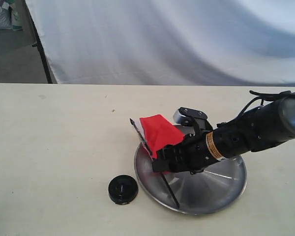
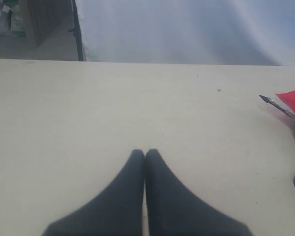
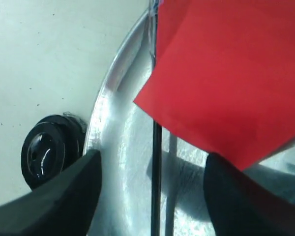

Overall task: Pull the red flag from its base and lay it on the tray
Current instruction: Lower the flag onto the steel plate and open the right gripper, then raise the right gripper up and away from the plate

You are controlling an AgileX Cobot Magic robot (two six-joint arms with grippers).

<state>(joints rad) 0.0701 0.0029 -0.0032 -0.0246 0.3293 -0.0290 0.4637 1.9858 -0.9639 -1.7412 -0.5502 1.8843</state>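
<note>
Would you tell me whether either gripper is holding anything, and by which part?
Nothing is held. The right gripper stands open around the stick of the red flag, not touching it; the left gripper is shut, empty.

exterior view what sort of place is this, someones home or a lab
Most likely a lab or staged recording setup, not a home: a bare cream table, a white cloth backdrop hung behind it, and a black stand at the backdrop's edge.
</note>
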